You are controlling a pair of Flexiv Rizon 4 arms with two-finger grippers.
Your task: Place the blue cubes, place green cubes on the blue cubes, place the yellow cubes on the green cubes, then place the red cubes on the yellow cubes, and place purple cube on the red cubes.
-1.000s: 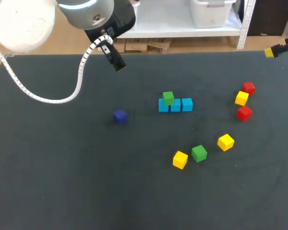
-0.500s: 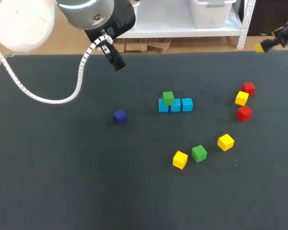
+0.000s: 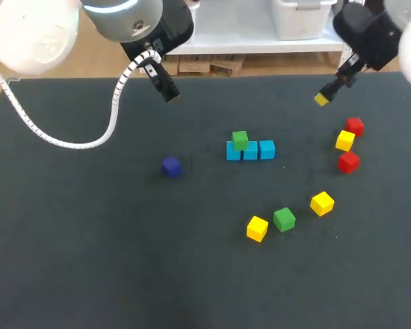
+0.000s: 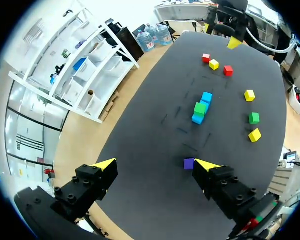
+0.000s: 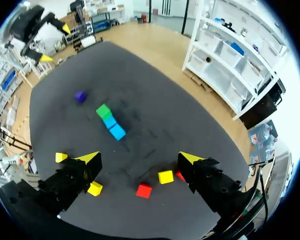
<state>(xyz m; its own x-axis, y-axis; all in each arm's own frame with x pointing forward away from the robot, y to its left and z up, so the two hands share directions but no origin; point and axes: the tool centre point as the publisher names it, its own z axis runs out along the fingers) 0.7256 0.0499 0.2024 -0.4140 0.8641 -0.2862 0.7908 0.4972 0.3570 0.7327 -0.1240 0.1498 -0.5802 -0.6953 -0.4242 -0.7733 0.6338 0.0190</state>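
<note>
Left wrist view has the left gripper (image 4: pixel 155 164) hanging high over the dark table (image 4: pixel 140 150), near its back left part. Its two yellow-tipped fingers are spread wide with nothing between them. The purple cube (image 4: pixel 189 163) lies on the table below, showing just beside one fingertip. It sits alone, well apart from every other cube. Ahead of it the three blue cubes (image 4: pixel 206 97) lie touching in one straight row. The stacked green cube (image 4: pixel 200 108) sits on top of that row, toward the end nearer the purple cube.

Across the table, the right gripper (image 5: pixel 140 158) hangs over the back right part, fingers likewise wide apart and empty. In the right wrist view, three cubes lie close together in a short line under it. They are the front red cube (image 5: pixel 144 190), the middle yellow cube (image 5: pixel 165 176) and the back red cube (image 3: pixel 355 125), which is partly hidden behind one finger. The blue row lies farther out ahead of these fingers, and the purple cube beyond it.

From the head view, a second loose group lies toward the table's front, to the right of the middle. The loose green cube (image 3: pixel 284 218) has the left yellow cube (image 3: pixel 257 228) just beside it. The right yellow cube (image 3: pixel 322 203) is near on its other side, a little apart. All three rest flat on the table, unstacked. A white cable (image 3: pixel 75 142) loops down from the left arm above the table's left part.
</note>
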